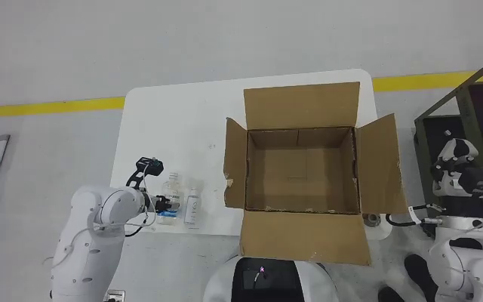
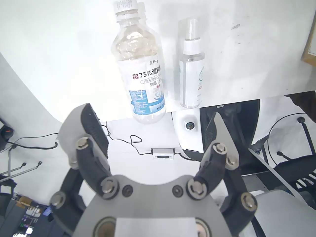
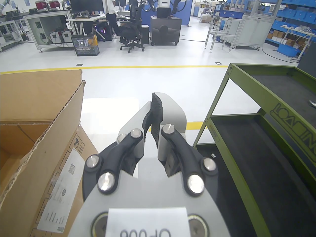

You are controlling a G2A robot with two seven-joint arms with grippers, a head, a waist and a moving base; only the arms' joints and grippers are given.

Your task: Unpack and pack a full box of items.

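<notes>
Jaws are spread wide on the left gripper (image 2: 153,124), nothing held. It is poised at the near edge of the table (image 1: 173,128), just short of the bottle (image 2: 138,70). Just beside that a spray bottle (image 2: 191,75) is seen, both standing. Farther across, the box (image 1: 302,174) is laid open, flaps spread. The right gripper (image 3: 154,104) is closed pad to pad on nothing, between box and cart (image 3: 246,124).

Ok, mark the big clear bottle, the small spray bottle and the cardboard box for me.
big clear bottle (image 2: 148,85): left wrist view, on its label.
small spray bottle (image 2: 192,80): left wrist view, on its body below the white collar.
cardboard box (image 1: 306,238): top view, on the near flap, folded outward.
</notes>
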